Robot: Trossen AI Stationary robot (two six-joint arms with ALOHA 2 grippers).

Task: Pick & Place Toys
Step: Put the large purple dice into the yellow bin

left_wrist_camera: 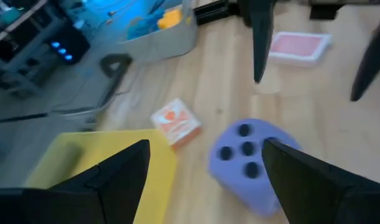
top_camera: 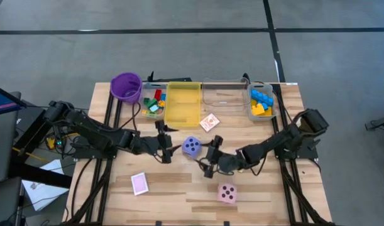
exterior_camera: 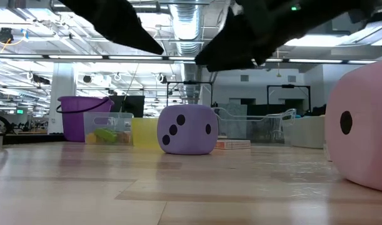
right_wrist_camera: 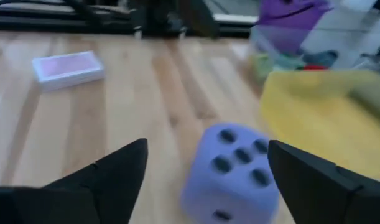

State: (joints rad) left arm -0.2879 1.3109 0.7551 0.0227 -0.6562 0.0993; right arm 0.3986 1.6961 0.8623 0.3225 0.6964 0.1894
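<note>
A purple foam die rests on the table's middle, between my two grippers. My left gripper stands open just left of it. In the left wrist view the die shows ahead of the open fingers. My right gripper is open just right of it. In the right wrist view the die shows ahead, between the two fingers. A pink foam die sits nearer the front edge. A pink-backed card pack lies front left. An orange-and-white card box lies by the yellow bin.
Along the far edge stand a purple cup, a clear bin of mixed bricks, a yellow bin, a clear bin and a bin of blue and yellow bricks. Bare wood lies at front left and front right.
</note>
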